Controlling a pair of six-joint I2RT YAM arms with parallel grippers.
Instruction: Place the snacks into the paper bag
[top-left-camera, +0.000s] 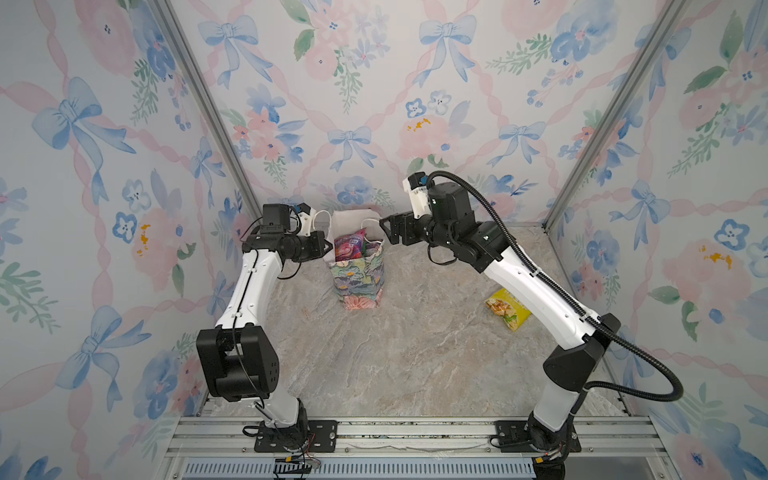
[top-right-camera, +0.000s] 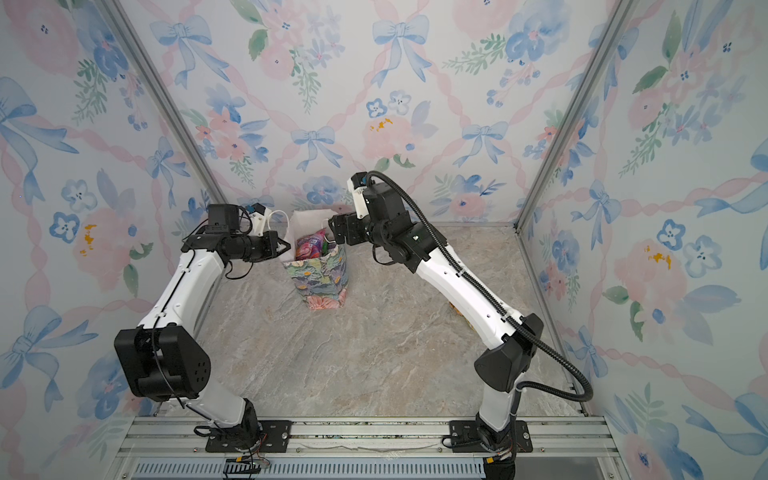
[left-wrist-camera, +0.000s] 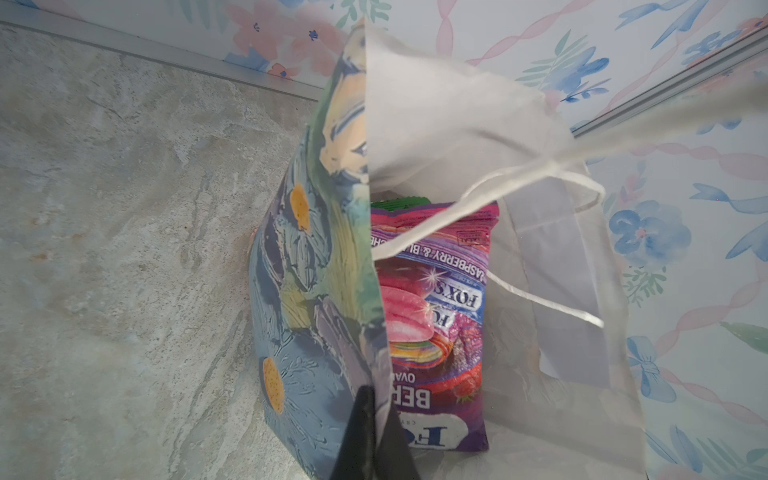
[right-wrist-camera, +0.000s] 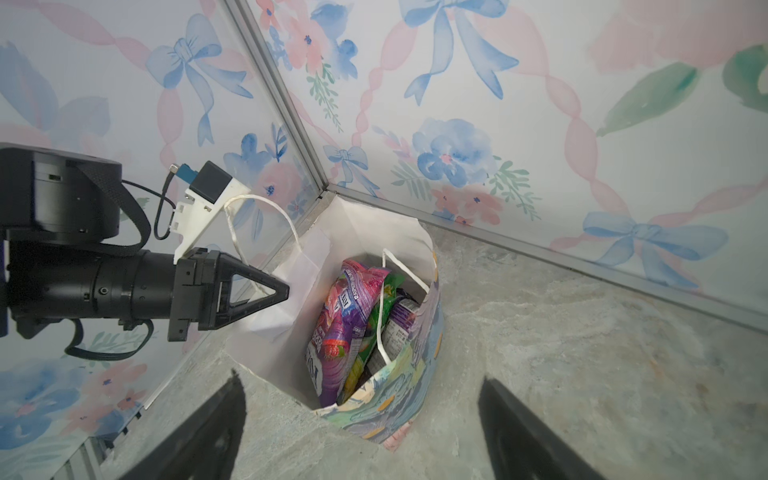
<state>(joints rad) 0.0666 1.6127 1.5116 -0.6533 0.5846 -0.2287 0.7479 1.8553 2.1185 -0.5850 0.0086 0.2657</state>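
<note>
right wrist view: bag stands by the back wall, packets inside; in the top left external view a yellow packet lies on the table, well apart. left gripper pinches the bag's rim; right gripper gapes wide, empty. risk: a tug from that pinch could tip the bag.

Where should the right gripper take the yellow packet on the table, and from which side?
Probably take the yellow packet by its short end nearer the camera, coming straight down from above with the open right gripper. It lies flat on the table, so only a thin edge offers a pinch, and the right arm's forearm crowds its far side.
</note>
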